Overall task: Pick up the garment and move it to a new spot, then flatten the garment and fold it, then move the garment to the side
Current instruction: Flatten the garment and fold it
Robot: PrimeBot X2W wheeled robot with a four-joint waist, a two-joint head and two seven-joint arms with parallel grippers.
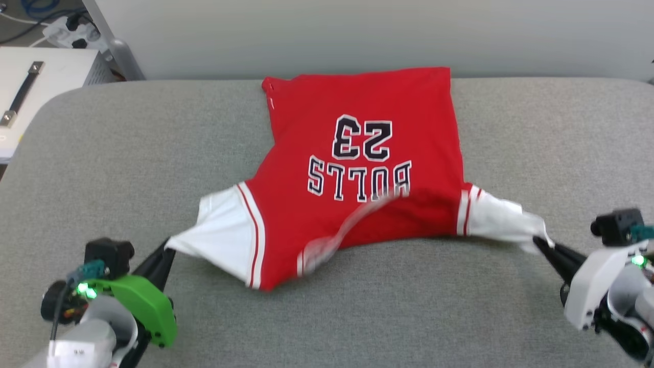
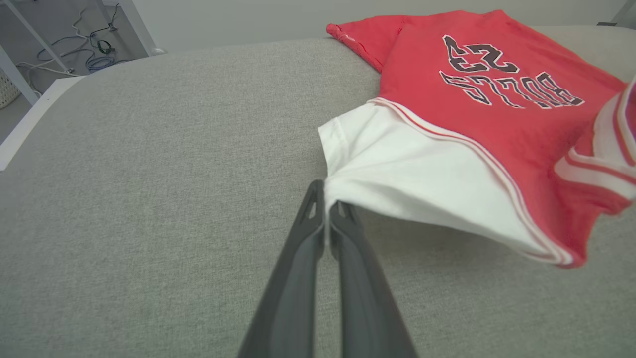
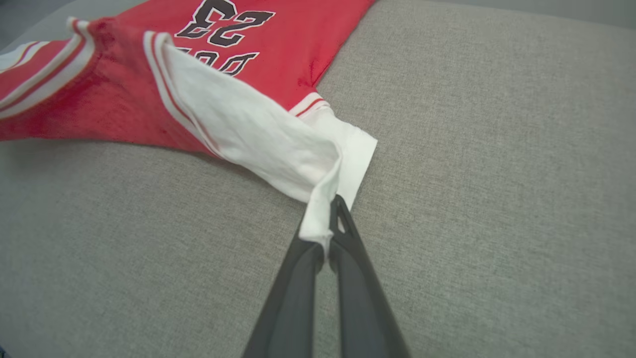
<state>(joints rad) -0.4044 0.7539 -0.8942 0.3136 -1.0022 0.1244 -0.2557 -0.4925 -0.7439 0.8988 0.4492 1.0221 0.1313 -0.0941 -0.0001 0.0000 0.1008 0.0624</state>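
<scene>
The garment (image 1: 357, 153) is a bright red T-shirt with white short sleeves and a dark "23" print, spread across the middle of the grey padded table (image 1: 127, 153), its hem at the far edge. My left gripper (image 1: 167, 249) is shut on the tip of the left white sleeve (image 2: 397, 174), which is pulled taut and lifted off the surface. On the other side, my right gripper (image 1: 537, 241) is shut on the right white sleeve (image 3: 278, 139), its cloth bunched between the fingertips (image 3: 340, 219). The near edge of the shirt hangs raised between the two grips, and the striped neck trim (image 1: 332, 240) looks blurred.
A white cabinet (image 1: 30, 87) with a dark handle stands off the table's far left corner, with cables and a power strip (image 1: 66, 25) behind it. A pale wall runs along the table's far edge.
</scene>
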